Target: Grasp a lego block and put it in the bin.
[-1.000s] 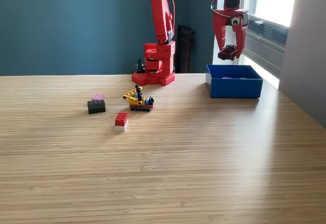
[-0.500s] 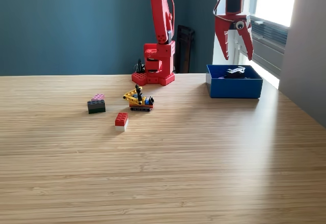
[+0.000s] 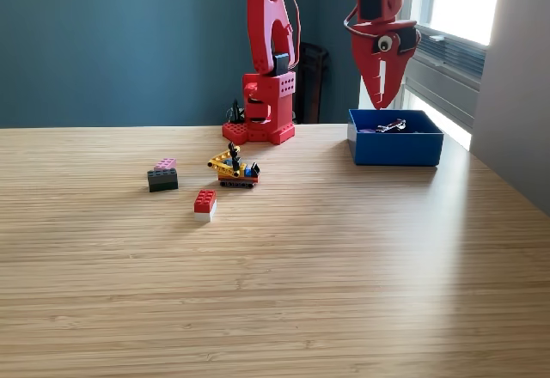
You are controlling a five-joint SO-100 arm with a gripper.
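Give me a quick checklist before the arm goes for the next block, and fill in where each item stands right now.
1. Gripper empty: ok, the jaws look closed with nothing between them.
2. Gripper clear of the bin: ok, it hangs above the bin's rim.
3. Last piece inside the bin: ok, a small pale item lies in it.
4. Next block free to grasp: ok, the red block stands alone on the table.
5. Other blocks left: ok, the dark block with a pink one behind it.
6. Toy car out of the way: cannot tell, it sits close behind the red block.
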